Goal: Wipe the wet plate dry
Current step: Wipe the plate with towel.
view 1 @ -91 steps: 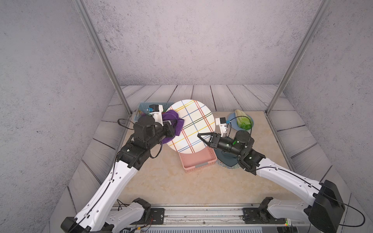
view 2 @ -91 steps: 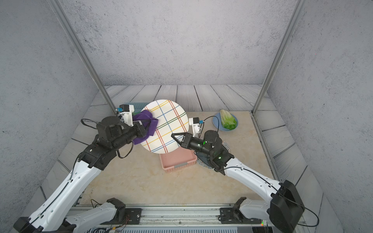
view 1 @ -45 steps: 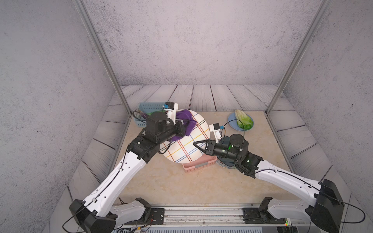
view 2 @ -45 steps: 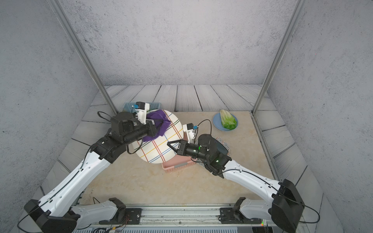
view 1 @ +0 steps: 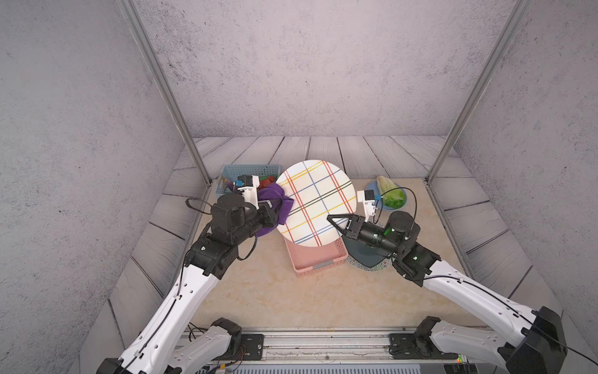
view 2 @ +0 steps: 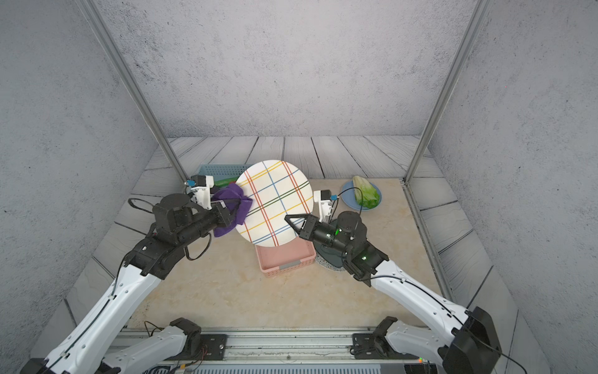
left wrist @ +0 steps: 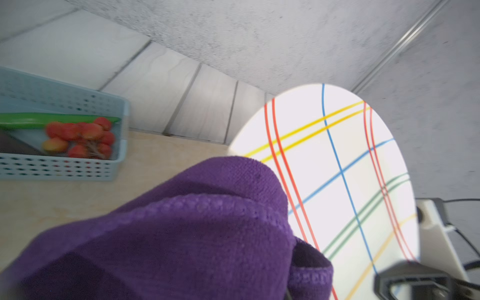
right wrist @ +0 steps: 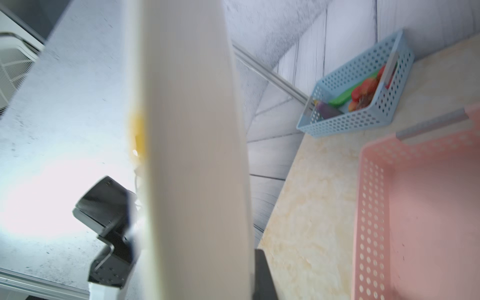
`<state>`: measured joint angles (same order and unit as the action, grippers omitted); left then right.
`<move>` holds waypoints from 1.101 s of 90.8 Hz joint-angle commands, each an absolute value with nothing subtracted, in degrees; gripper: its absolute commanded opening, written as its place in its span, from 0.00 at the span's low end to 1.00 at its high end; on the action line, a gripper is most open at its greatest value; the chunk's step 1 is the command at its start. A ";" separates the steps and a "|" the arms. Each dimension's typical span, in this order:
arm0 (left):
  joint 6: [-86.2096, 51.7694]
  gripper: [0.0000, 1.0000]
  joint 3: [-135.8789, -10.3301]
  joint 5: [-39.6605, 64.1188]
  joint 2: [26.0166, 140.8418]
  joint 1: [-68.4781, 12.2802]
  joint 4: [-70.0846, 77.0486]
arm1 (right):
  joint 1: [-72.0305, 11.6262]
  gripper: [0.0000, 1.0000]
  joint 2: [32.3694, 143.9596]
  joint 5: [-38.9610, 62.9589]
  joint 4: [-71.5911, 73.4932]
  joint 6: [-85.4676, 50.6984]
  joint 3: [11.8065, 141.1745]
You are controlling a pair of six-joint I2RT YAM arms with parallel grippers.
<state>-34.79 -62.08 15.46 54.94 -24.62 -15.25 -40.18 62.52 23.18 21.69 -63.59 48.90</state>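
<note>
- Top views both had the plate tilted up above the pink basket, right gripper pinching its edge.
- Left gripper was clamped on the purple cloth, touching the plate's rim.

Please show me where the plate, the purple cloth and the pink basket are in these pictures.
plate (view 1: 317, 204), in a top view, on the middle of its striped face.
cloth (left wrist: 181, 233), in the left wrist view, on its large front fold.
pink basket (view 1: 318, 255), in a top view, on its bare inside.

Bright even light; blurry plate, white glare beside.
</note>
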 commanded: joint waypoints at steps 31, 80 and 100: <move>-97.04 0.00 -42.73 33.93 49.22 -14.31 39.38 | -35.34 0.00 59.73 26.96 54.58 -80.26 46.65; -102.46 0.00 -45.40 18.83 54.68 -34.09 62.40 | -43.77 0.00 79.77 34.92 66.49 -87.99 56.87; -98.67 0.00 -44.65 14.94 55.16 -38.86 65.57 | -38.42 0.00 80.46 31.63 65.28 -89.49 61.58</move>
